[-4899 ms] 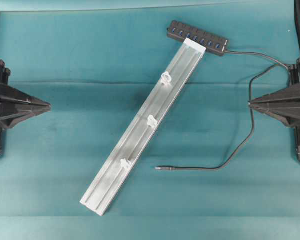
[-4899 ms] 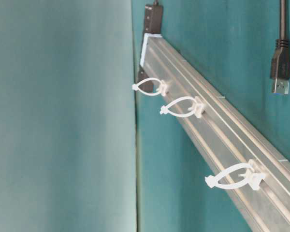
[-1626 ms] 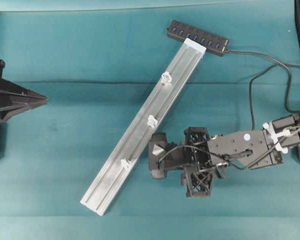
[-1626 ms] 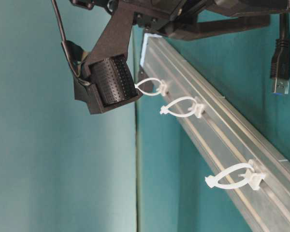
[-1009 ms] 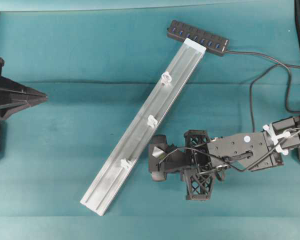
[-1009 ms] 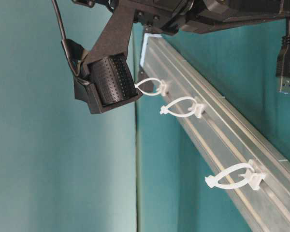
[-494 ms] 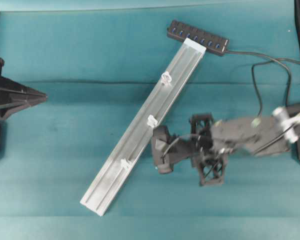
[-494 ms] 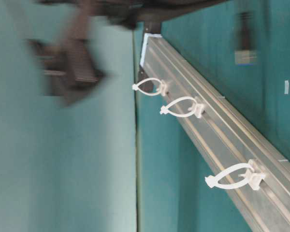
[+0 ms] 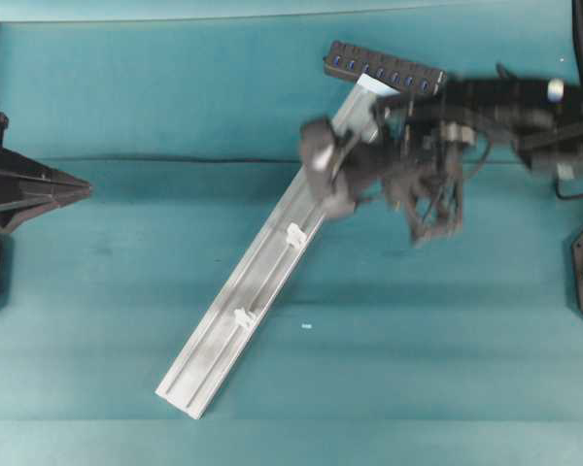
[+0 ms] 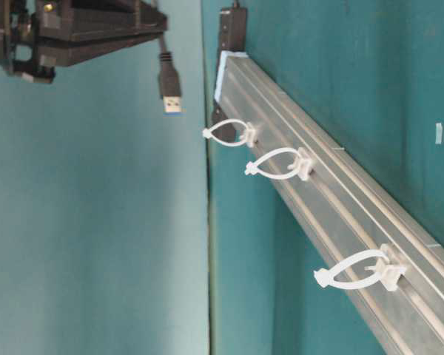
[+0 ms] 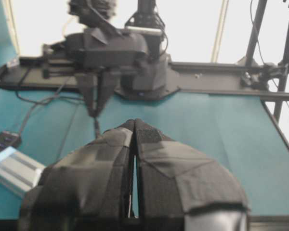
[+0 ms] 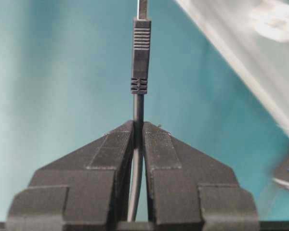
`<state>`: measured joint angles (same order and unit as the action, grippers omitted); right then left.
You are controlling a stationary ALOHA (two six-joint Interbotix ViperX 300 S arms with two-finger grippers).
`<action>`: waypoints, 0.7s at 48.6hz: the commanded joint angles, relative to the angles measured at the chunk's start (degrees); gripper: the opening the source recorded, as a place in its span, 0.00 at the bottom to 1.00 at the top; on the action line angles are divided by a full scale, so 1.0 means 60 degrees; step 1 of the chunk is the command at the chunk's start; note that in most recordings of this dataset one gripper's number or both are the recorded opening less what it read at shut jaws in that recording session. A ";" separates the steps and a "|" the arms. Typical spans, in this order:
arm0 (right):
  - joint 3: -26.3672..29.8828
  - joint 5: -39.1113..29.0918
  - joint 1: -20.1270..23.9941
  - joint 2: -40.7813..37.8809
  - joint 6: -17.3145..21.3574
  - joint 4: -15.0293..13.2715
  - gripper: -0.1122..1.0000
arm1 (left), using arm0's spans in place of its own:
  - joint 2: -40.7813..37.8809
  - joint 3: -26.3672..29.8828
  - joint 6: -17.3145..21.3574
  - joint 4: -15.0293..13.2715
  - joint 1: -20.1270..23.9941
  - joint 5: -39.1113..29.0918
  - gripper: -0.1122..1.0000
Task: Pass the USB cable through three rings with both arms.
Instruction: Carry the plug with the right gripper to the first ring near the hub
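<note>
Progress: no ring (image 10: 231,133) threaded yet. We see the right gripper (image 12: 138,126) clamped on the cable (image 12: 139,67), plug hanging in the air beside the rail; left gripper (image 11: 134,126) closed, empty.

Both claws (image 11: 134,126) (image 12: 138,126) seemingly closed.

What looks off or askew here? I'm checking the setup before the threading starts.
Nothing is damaged or spilled. The aluminium rail lies diagonally across the table, its three rings upright and empty. The right gripper pinches the USB cable just behind its plug, held off the table.
</note>
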<state>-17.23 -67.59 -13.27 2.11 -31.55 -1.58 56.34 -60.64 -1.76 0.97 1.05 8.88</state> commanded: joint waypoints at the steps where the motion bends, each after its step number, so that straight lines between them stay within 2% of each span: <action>1: 0.0264 0.0000 -0.0483 0.0029 -0.0776 -0.0015 0.19 | -0.0059 0.0132 -0.0059 0.0029 0.0015 0.0029 0.09; 14: 0.0308 0.0820 -0.2051 0.0044 -0.2710 -0.0015 0.19 | -0.0029 0.0146 -0.0073 0.0029 0.0029 0.0044 0.09; 26: 0.0220 0.1831 -0.3223 0.0015 -0.3882 -0.0015 0.19 | 0.0029 0.0234 -0.0073 0.0029 0.0015 0.0073 0.09; 34: 0.0029 0.2256 -0.3838 -0.0220 -0.5054 -0.0015 0.19 | 0.0073 0.0366 -0.0088 0.0029 -0.0015 0.0059 0.09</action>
<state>-16.88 -55.28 -35.42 1.49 -59.15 -1.58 56.87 -60.38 -2.11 1.05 1.14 8.79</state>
